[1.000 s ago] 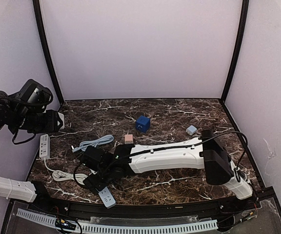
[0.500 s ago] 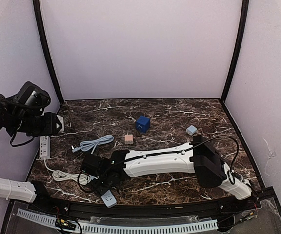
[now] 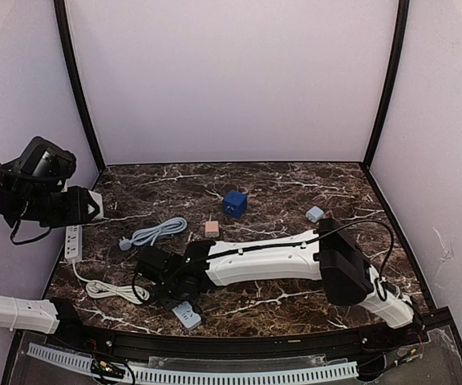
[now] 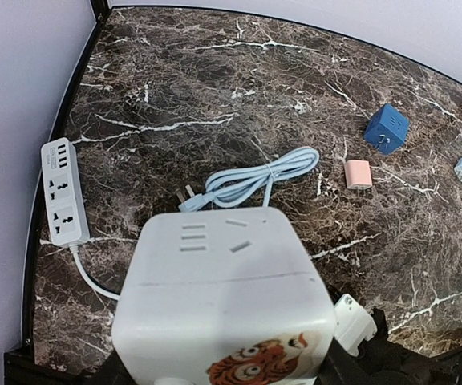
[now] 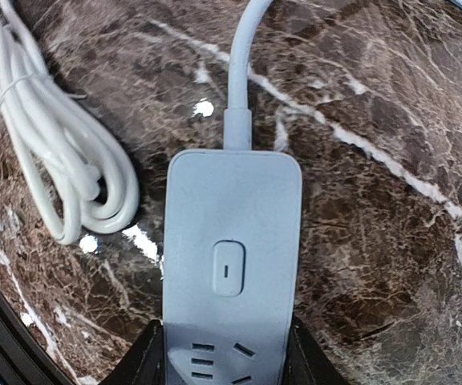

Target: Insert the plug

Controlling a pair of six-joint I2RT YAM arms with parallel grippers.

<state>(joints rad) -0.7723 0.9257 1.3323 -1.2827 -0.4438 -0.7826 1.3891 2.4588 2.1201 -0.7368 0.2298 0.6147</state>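
My left gripper (image 4: 227,375) is shut on a white cube socket (image 4: 223,305) with a tiger sticker, held up at the left wall (image 3: 93,205). My right gripper (image 5: 224,361) is shut on a pale blue power strip (image 5: 231,257), one finger on each long side, low at the table's near edge (image 3: 187,315). The strip's cord runs away from the wrist camera. A pale blue coiled cable (image 3: 157,233) lies left of centre, and its plug (image 4: 187,195) rests on the marble at its left end (image 3: 124,243).
A white power strip (image 3: 73,241) lies along the left edge, its white cord coil (image 5: 54,152) beside my right gripper. A blue cube (image 3: 234,202), a pink adapter (image 3: 212,228) and a small pale adapter (image 3: 315,214) sit further back. The right arm stretches across the near table.
My right gripper has closed on the pale blue strip, and the strip has shifted slightly right. The left arm has drifted left with the white cube socket.
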